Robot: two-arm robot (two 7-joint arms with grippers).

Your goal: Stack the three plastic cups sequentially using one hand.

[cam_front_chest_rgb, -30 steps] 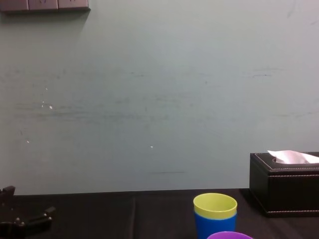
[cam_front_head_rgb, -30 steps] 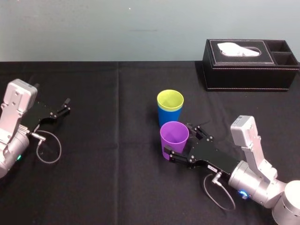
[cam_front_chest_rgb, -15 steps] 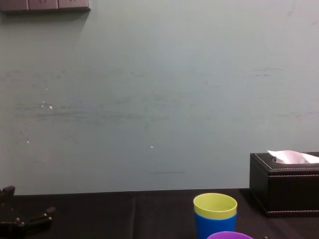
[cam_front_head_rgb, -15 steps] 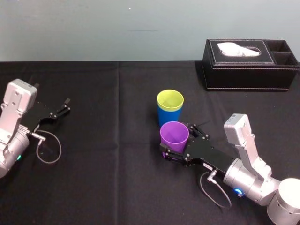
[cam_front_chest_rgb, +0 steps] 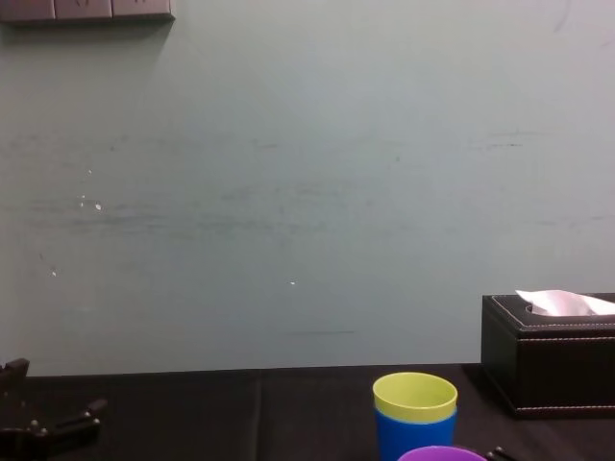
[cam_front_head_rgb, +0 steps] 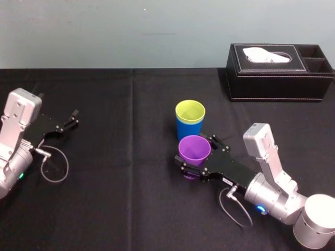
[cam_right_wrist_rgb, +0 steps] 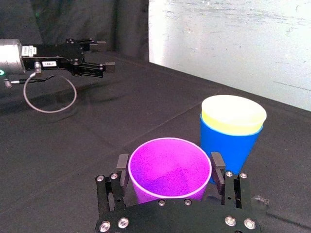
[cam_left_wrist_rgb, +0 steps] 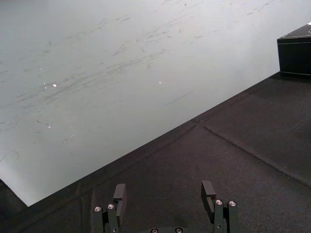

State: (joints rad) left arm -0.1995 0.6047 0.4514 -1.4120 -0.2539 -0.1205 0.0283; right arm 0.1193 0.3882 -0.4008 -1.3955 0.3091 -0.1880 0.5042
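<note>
The yellow-green cup (cam_front_head_rgb: 190, 111) sits nested inside the blue cup (cam_front_head_rgb: 188, 130) at mid-table. Just in front of them the purple cup (cam_front_head_rgb: 194, 149) stands upright on the black cloth. My right gripper (cam_front_head_rgb: 196, 152) reaches in low from the right, open, with one jaw on each side of the purple cup. In the right wrist view the purple cup (cam_right_wrist_rgb: 170, 167) fills the span between the fingers (cam_right_wrist_rgb: 216, 166), and the blue cup (cam_right_wrist_rgb: 228, 150) stands just beyond. My left gripper (cam_front_head_rgb: 73, 119) rests open and empty at the far left.
A black tissue box (cam_front_head_rgb: 280, 70) stands at the back right by the wall. A grey cable loop (cam_front_head_rgb: 54, 166) lies by the left arm. The black table cloth (cam_front_head_rgb: 125, 183) lies bare between the two arms.
My right arm has slid forward and left, so the purple cup sits deeper between its jaws. The cups and the left arm have stayed put.
</note>
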